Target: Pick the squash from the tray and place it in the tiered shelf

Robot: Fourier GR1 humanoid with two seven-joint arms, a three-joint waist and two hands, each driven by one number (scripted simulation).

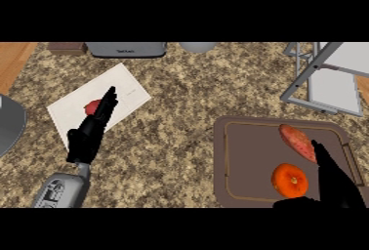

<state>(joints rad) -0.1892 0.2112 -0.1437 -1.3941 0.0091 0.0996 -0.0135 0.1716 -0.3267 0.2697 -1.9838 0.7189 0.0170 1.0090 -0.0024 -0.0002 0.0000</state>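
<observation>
Squash [290, 180] lies on the tray [245, 161] at lower right, just left of the open right hand [333, 183]; left hand [93, 129], also open, rests far off.

We see two black hands. The left hand [90, 131] is matte black with slim, tapering fingers; a thin pale grey wrist stem joins it to a rounded light grey forearm [59, 192] bearing dark printed markings. The right hand [333, 184] shows only as black, its forearm out of view.
</observation>
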